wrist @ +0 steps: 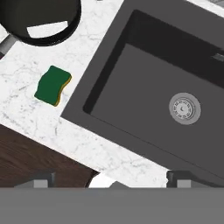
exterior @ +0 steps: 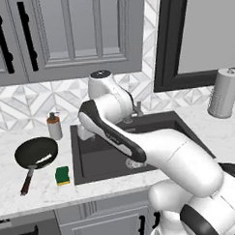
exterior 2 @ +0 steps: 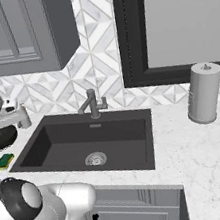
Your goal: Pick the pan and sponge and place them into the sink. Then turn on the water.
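A: How is the pan (exterior: 36, 152) oriented?
B: It is laid on the counter (exterior: 26, 193) left of the sink (exterior: 99, 161), handle directed toward the front edge, the sponge (exterior: 62, 175) beside it.
A: The gripper (wrist: 111, 177)?
B: Fingers are held apart, nothing gripped.

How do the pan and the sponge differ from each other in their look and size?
The pan is round and black with a long thin handle; the sponge is rectangular, green on top over a yellow layer. The pan is much larger than the sponge. Both lie on the marble counter left of the sink, not yet inside it.
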### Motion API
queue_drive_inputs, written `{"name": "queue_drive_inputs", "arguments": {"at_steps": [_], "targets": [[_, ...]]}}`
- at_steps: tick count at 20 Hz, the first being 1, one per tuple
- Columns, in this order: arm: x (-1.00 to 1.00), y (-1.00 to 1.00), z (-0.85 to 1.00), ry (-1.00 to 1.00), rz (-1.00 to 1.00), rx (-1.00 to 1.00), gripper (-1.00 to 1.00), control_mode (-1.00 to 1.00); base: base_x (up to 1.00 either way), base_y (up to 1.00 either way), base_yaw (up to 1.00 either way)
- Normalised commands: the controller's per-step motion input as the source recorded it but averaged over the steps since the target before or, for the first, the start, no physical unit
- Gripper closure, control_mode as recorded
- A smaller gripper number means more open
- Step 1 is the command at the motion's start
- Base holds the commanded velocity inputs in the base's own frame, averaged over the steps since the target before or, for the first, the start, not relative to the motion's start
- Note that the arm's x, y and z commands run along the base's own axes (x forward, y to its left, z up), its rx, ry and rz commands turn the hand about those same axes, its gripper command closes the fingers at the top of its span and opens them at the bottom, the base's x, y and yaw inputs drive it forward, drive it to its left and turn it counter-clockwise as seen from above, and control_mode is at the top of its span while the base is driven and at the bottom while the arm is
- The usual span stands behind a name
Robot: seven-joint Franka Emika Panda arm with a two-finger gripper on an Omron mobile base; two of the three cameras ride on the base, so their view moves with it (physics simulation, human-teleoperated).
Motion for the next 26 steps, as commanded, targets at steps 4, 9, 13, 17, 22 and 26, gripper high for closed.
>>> {"name": "queue_drive_inputs", "arguments": {"at_steps": [4,9,13,17,22,26], "targets": [[0.18,0.82,-0.56,0.04,0.07,0.00,-1.00,-1.00,0.00,0.00,0.00],[0.01,0.18,-0.26,0.00,0.00,0.00,-1.00,-1.00,0.00,0.00,0.00],[0.04,0.07,-0.12,0.02,0.00,0.00,-1.00,-1.00,0.00,0.00,0.00],[0.08,0.46,-0.30,0.01,0.00,0.00,-1.00,-1.00,0.00,0.00,0.00],[0.11,0.42,-0.16,0.03,0.00,0.00,-1.00,-1.00,0.00,0.00,0.00],[0.13,0.41,-0.12,0.08,0.00,-0.01,-1.00,-1.00,0.00,0.00,0.00]]}}
